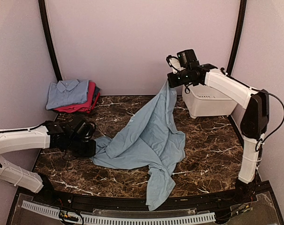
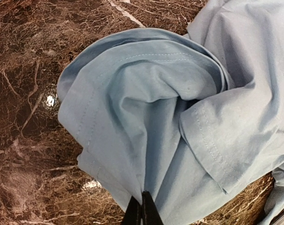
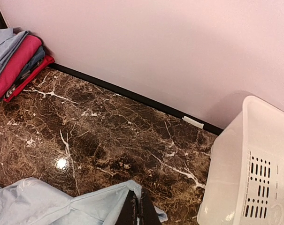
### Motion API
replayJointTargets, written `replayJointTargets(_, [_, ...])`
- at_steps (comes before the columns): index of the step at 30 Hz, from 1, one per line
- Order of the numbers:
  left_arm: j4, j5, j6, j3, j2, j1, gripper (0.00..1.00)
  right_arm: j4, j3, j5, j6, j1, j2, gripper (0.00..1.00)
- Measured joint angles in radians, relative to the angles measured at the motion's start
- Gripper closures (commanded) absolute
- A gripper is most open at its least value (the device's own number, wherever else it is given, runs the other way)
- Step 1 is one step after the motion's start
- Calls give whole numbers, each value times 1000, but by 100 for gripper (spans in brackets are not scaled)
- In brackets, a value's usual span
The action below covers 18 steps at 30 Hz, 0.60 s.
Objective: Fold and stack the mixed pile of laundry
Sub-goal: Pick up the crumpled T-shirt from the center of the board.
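A pale blue garment (image 1: 151, 136) lies spread over the middle of the marble table, one end hanging past the front edge. My right gripper (image 1: 170, 80) is shut on its far corner and holds it high above the table; in the right wrist view the gripper (image 3: 138, 210) pinches the pale blue cloth (image 3: 52, 204). My left gripper (image 1: 91, 149) is shut on the garment's left edge, low at the table; in the left wrist view the gripper (image 2: 142, 208) pinches a fold of the cloth (image 2: 151, 108). Folded pieces (image 1: 73, 96), pale blue collared shirt on magenta-pink and dark ones, lie stacked at the back left.
A white plastic tub (image 1: 208, 101) stands at the back right, just under the right arm; it also shows in the right wrist view (image 3: 247, 173). The stack shows in the right wrist view (image 3: 12, 61) against the back wall. A black rail runs along the front edge (image 1: 132, 199).
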Motion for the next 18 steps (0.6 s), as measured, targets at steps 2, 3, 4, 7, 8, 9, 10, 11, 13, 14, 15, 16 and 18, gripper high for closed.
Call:
replayJointTargets(2, [-3, 6, -4, -13, -30, 0, 100, 1, 61, -2, -14, 6, 69, 100])
replayJointTargets(3, [-6, 9, -7, -21, -43, 0, 100, 2, 75, -2, -18, 12, 94, 100])
replayJointTargets(4, [-7, 10, -10, -27, -53, 0, 89, 0, 76, -3, -22, 17, 111, 100])
replayJointTargets(7, [-29, 18, -13, -41, -68, 0, 65, -14, 73, -12, -35, 36, 142, 100])
replayJointTargets(8, [-36, 20, -9, -41, -68, 0, 57, -16, 68, -15, -41, 42, 144, 100])
replayJointTargets(9, [-40, 23, -7, -41, -71, 0, 49, -20, 65, -18, -43, 48, 144, 100])
replayJointTargets(10, [-43, 22, -1, -41, -77, 0, 45, -20, 61, -19, -45, 52, 143, 100])
replayJointTargets(11, [-42, 22, 3, -42, -88, 0, 41, -16, 53, -22, -47, 55, 140, 100])
replayJointTargets(13, [-34, 24, 19, -41, -115, 0, 39, -11, 25, -32, -46, 60, 130, 100])
replayJointTargets(14, [-26, 28, 31, -39, -123, 0, 40, -10, 5, -40, -44, 61, 122, 100])
replayJointTargets(15, [-16, 36, 45, -32, -125, 0, 43, -8, -16, -48, -42, 62, 114, 100])
replayJointTargets(16, [-2, 50, 58, -21, -115, 0, 45, -8, -33, -56, -40, 62, 105, 100])
replayJointTargets(18, [40, 93, 87, 5, -68, 0, 52, -10, -55, -70, -38, 62, 92, 100])
